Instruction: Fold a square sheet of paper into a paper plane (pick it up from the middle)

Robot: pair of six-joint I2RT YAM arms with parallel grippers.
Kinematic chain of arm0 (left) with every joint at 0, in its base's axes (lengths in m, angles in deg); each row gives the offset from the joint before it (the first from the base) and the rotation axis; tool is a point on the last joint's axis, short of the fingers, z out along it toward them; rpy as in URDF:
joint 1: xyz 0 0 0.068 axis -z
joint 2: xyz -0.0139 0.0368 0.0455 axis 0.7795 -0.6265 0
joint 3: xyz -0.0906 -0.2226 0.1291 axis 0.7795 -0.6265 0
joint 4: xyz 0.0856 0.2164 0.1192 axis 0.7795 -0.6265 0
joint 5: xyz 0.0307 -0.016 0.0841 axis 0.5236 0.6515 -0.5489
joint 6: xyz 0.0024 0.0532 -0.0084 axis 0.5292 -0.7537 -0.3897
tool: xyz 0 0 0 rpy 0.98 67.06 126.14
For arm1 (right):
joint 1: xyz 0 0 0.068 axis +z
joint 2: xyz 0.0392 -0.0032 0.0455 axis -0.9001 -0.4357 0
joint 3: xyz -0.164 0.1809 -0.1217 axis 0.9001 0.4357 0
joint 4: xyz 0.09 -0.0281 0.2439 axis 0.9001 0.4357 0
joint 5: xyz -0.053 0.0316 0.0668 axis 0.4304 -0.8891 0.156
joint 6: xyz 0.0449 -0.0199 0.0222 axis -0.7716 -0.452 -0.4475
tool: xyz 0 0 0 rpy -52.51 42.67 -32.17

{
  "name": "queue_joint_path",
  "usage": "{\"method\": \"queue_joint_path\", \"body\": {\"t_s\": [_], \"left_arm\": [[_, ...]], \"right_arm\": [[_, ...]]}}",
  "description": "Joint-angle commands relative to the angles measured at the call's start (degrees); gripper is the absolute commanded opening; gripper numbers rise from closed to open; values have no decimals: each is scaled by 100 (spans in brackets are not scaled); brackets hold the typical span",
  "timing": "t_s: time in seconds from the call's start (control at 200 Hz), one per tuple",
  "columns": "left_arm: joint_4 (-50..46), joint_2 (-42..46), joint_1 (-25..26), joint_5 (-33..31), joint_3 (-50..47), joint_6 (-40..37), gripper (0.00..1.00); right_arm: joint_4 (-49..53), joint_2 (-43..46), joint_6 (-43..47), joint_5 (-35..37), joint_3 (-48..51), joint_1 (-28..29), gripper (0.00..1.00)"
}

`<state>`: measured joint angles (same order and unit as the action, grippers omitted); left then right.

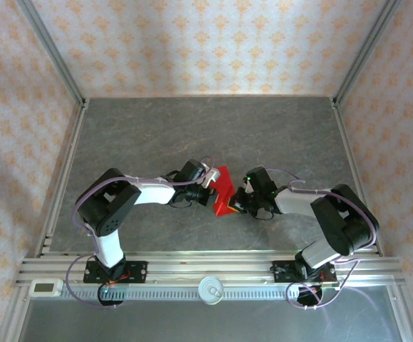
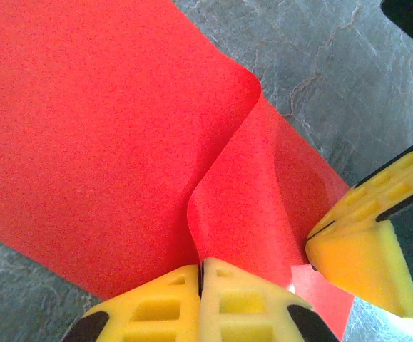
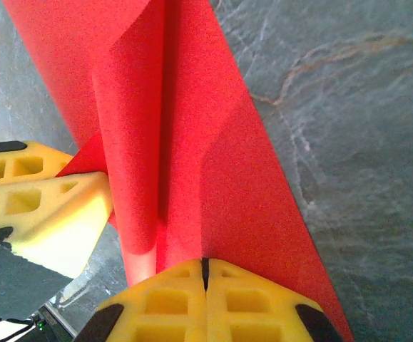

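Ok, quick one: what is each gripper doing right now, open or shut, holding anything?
Left gripper: closed, pinching the red paper sheet.
Right gripper: closed, pinching the same sheet.

The left arm [image 1: 113,206] and right arm [image 1: 342,217] fold inward at the elbows, wrists low and close together. The left gripper [image 1: 210,179] and right gripper [image 1: 242,200] face each other, each with yellow pads [image 2: 235,303] pressed together (both pinching the sheet [image 1: 225,191]).
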<state>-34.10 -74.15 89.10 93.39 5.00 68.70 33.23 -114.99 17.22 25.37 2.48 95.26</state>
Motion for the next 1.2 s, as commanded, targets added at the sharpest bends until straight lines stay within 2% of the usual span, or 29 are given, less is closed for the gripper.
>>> {"method": "queue_joint_path", "body": {"t_s": [0.0, 0.701, 1.021, 1.196], "left_arm": [[-49, -65, 43, -246, 74, -118, 6], [-7, -220, 43, -49, -74, -148, 6], [-44, -321, 41, -70, -137, -204, 6], [-39, -352, 43, -68, -116, -217, 6]], "right_arm": [[379, -152, 90, 402, 49, 16, 0], [267, -111, 74, 281, 14, 11, 0], [-366, 504, -388, -37, -168, -7, 0], [-603, 378, -710, -132, -285, -7, 0]]}}
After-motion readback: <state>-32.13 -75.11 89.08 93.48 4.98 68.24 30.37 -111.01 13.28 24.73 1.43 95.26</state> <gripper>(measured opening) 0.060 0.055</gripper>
